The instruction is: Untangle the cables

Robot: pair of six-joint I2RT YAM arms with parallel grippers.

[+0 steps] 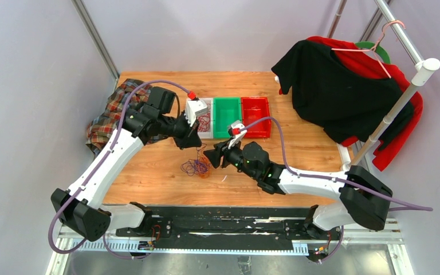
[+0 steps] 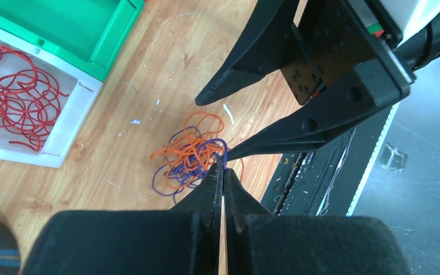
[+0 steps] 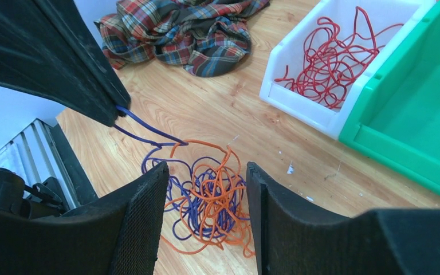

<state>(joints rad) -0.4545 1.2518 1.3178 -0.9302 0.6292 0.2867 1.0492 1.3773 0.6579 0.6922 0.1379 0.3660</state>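
A tangle of thin orange and purple cables point(image 1: 196, 167) lies on the wooden table; it also shows in the left wrist view point(image 2: 190, 159) and the right wrist view point(image 3: 212, 200). My left gripper point(image 2: 223, 168) is shut on a purple cable strand at the tangle's edge, and the strand point(image 3: 149, 129) runs taut from its tip in the right wrist view. My right gripper point(image 3: 206, 177) is open and empty, its fingers well above the table to the right of the tangle. Dark red cables point(image 3: 326, 63) lie loose in a white bin point(image 3: 298, 109).
A green bin point(image 1: 227, 117) and a red bin point(image 1: 255, 114) stand beside the white bin point(image 1: 208, 136) at the back. A plaid cloth point(image 1: 106, 123) lies at the left. Black and red clothes point(image 1: 344, 86) hang on a rack at the right.
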